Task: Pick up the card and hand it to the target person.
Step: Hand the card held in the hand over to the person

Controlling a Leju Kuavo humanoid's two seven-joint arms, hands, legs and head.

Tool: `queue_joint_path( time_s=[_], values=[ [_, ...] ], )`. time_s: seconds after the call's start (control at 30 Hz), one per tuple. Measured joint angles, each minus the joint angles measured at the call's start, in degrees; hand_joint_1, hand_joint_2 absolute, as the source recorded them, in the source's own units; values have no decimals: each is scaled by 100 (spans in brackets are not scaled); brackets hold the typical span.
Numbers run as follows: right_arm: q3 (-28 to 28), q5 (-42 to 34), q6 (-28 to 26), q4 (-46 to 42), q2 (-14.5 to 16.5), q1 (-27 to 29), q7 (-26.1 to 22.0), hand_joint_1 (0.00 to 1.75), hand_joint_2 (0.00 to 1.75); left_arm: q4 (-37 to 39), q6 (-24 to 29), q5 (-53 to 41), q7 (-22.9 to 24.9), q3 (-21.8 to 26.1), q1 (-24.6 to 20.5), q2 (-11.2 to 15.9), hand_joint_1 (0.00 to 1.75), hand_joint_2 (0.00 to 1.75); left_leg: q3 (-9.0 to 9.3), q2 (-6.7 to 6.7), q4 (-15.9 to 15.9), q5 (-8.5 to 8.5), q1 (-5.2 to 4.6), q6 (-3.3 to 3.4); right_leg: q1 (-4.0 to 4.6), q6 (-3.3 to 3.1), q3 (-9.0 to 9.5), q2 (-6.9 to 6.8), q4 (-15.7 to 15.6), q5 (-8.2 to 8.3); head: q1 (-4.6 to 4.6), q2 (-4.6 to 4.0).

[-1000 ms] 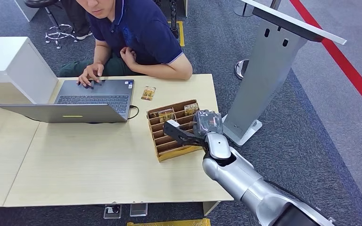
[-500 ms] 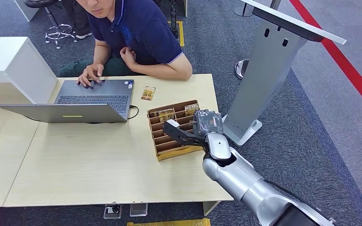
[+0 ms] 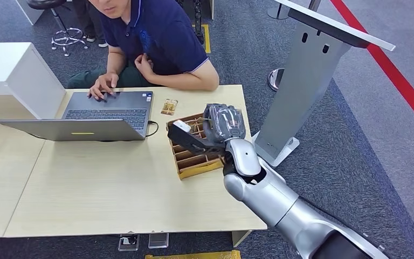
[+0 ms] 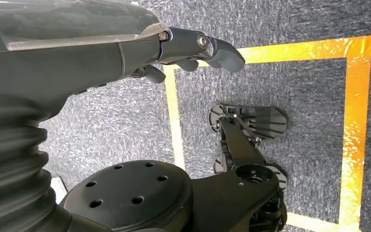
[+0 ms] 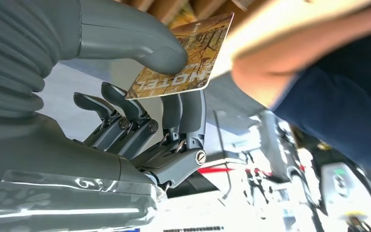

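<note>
Brown and gold, the card (image 5: 183, 58) is sitting pinched in the right hand (image 3: 222, 125), the thick thumb pressing it down onto the dark fingers (image 5: 186, 108) beneath, with the word HOTEL showing on its face. From where I am standing, that hand is hovering over the far end of the cardboard tray (image 3: 194, 164) on the pale wooden counter (image 3: 113, 189), the silver arm reaching in from the near right corner. A second card (image 3: 168, 107) is lying flat on the counter beyond the tray, just beside the open laptop (image 3: 102, 113). The person (image 3: 156, 38) in the dark blue shirt is sitting at the far edge, one hand on the keyboard, the other near the chest.

The left hand (image 4: 193, 48) is hanging down by the robot's side over grey carpet and yellow tape, its fingers loosely curled and holding nothing.

To my eye the card is already out of the tray and the handover is the step in hand. Doing it well probably means keeping the thumb pressure steady so the thin card is not sliding, carrying it clear above the tray's dividers and the loose card, and presenting the free end toward the person's nearer hand. Letting go should wait until that hand is actually gripping it.
</note>
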Motion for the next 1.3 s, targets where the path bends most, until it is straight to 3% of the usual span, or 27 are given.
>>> queue_joint_path(
  time_s=[0.23,0.47,0.83,0.97,1.3],
  values=[
    [80,-338,-165,0,213,-333,-385,175,175,0,28,20,0,0,-7,0,0,175,-3,-1,0,0,0,0,0,0,-1,0,1,0,1,0],
    [166,-590,-476,649,571,-686,-748,175,175,0,41,4,18,0,-21,-3,0,175,-4,-1,0,0,0,0,0,0,-1,-1,1,0,1,0],
    [264,-661,-680,1611,1002,-1048,-807,175,175,0,68,-31,41,0,-63,-15,0,175,-4,-1,0,0,0,0,0,0,-2,-1,1,0,1,0],
    [271,-633,-721,1784,1058,-1095,-780,0,175,0,44,-36,64,-2,-61,-15,0,175,-4,-1,0,0,0,0,0,0,-2,-1,1,0,3,0],
    [320,-545,-729,1947,1090,-1110,-689,0,175,0,1,-28,25,-13,-61,-15,0,175,-3,-1,0,0,0,0,0,0,-2,-1,1,0,1,0]
  ],
)
